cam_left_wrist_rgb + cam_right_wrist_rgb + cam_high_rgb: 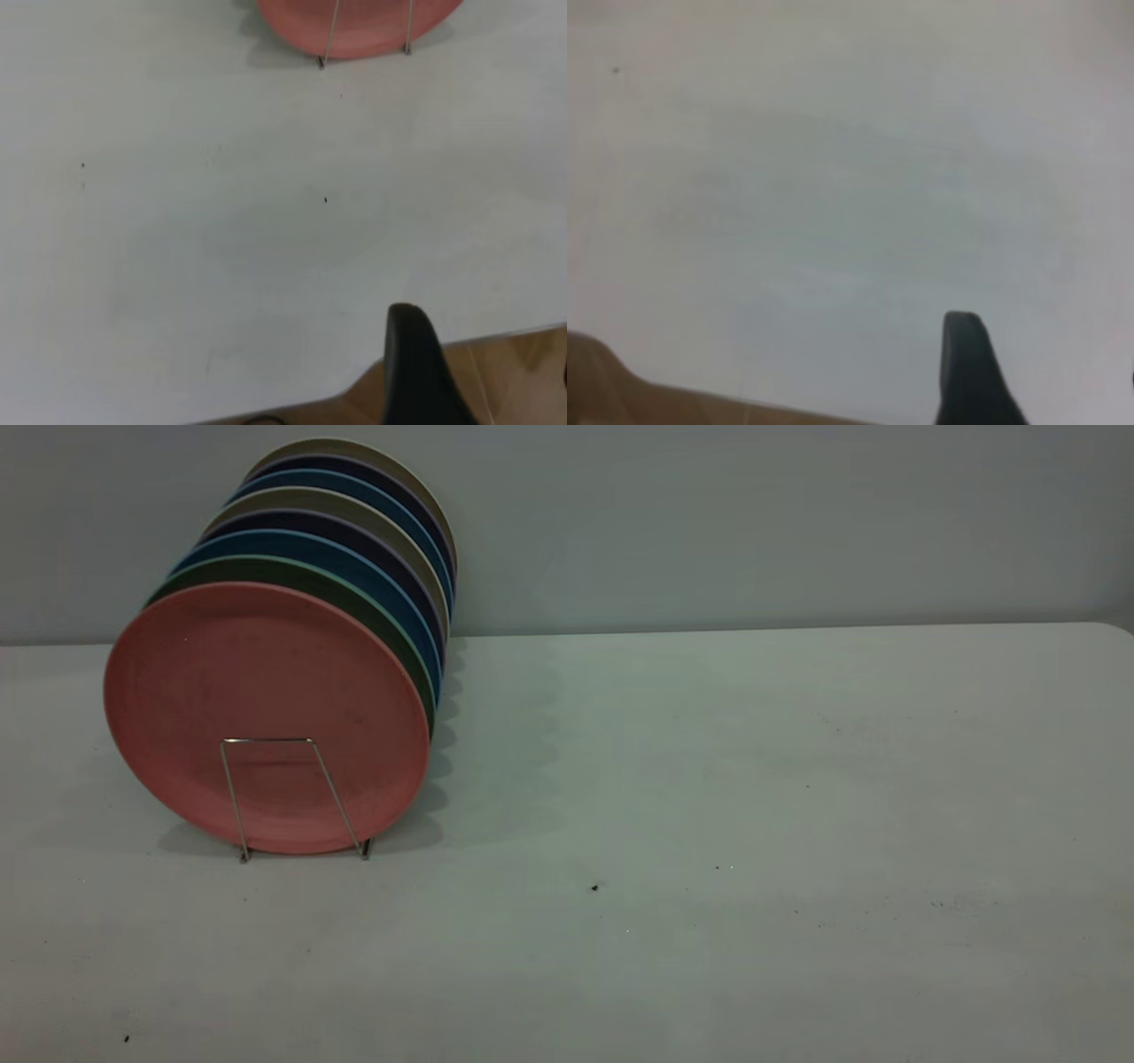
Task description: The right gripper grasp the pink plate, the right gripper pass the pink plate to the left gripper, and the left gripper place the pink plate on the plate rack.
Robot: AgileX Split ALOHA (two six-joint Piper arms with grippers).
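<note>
Each pincer — left (496,372), right (1050,372) — is cut off, showing one finger only.

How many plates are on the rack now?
8, upright in one row on the rack: pink plate in front, then green, blue, purple, beige, second blue, second purple, back beige. More may be hidden behind.

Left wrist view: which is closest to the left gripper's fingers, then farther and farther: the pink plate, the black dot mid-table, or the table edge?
1. Table edge, right beside the finger.
2. Black dot, mid-table.
3. Pink plate, far side, standing in the plate rack.
</note>
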